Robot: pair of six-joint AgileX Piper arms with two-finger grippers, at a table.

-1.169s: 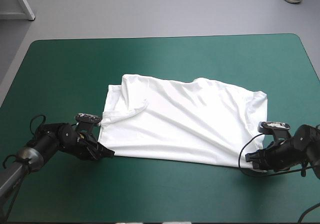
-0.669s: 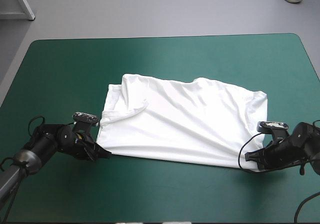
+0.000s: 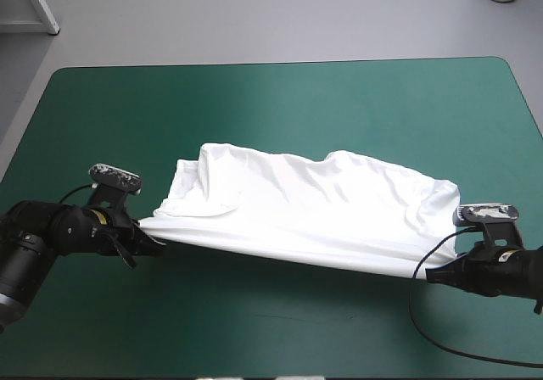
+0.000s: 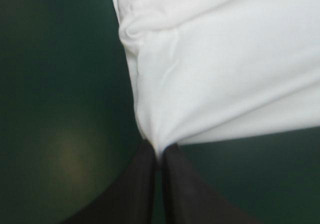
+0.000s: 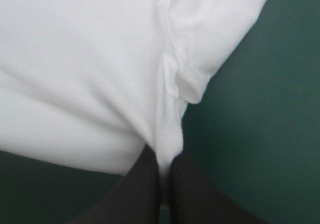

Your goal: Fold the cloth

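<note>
The soft, wrinkled white T-shirt (image 3: 314, 206) lies in the middle of the counter (image 3: 280, 100). The left pincer (image 3: 155, 246) and right pincer (image 3: 431, 276), each nearly closed, pinch its near corners. The near hem, slack earlier, is now lifted taut.

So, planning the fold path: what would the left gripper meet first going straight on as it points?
The T-shirt: the left gripper, shut on its near corner, points into the cloth, so it would likely bunch that first.
</note>
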